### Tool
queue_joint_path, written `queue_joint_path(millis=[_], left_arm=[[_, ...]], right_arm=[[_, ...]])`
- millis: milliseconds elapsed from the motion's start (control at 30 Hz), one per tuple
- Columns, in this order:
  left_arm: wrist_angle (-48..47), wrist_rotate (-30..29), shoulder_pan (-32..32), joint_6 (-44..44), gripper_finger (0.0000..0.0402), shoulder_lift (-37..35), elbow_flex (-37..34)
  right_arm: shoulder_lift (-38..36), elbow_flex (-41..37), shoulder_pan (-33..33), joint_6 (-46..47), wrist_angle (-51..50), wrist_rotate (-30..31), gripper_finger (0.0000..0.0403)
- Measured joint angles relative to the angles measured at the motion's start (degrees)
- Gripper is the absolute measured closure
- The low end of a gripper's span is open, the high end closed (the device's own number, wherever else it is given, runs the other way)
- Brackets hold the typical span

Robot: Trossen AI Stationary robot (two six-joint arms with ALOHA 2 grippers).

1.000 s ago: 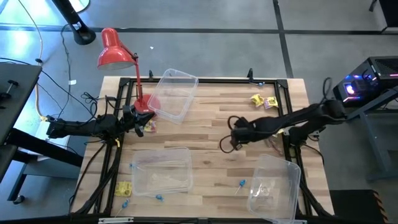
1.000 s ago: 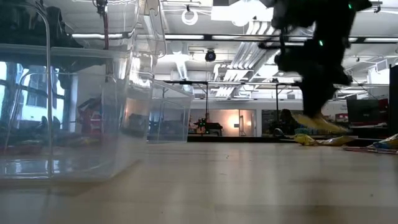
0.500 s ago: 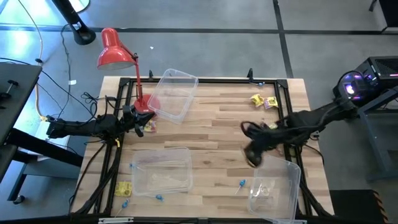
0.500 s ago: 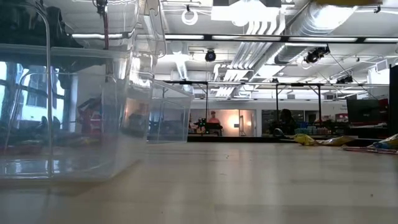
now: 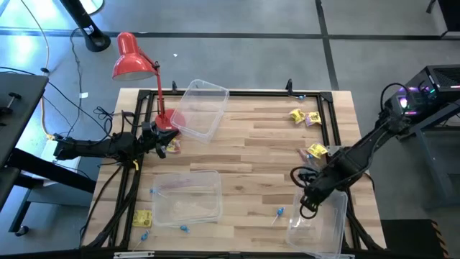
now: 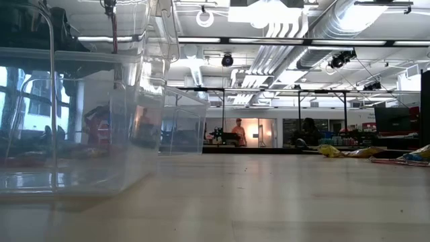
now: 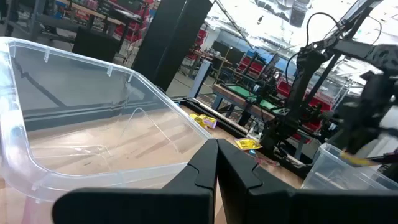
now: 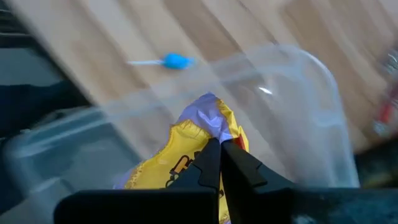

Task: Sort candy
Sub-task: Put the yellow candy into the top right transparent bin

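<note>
Fingers of the right gripper (image 8: 219, 163) pinch one yellow packet (image 8: 186, 158) over one bin (image 5: 316, 219).

A red desk lamp (image 5: 134, 57) stands at the wooden table's (image 5: 251, 144) far left corner, over a grey concrete floor (image 5: 237, 50). Beyond the table lies a large workshop hall: white ceiling ducts (image 6: 282, 40), strip lights, a window (image 6: 13, 101) on the left, red shelving (image 7: 249, 62), and a distant person (image 6: 239, 131).
</note>
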Motion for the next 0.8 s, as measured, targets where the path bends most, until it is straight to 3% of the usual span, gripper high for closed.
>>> queue_joint_path(millis=[267, 467, 800], left_arm=[[0.0, 0.0, 0.0, 0.0, 0.0401, 0.0, 0.0], [0.0, 0.0, 0.0, 0.0, 0.0401, 0.0, 0.0], [0.0, 0.0, 0.0, 0.0, 0.0401, 0.0, 0.0]], right_arm=[[0.0, -11.8, -4.2, -0.7, 3.4, -0.5, 0.0402], [0.0, -14.6, -10.8, -8.3, 8.0, 8.3, 0.0402], [0.0, -14.6, -24.8, -31.2, 13.8, 19.8, 0.0402]])
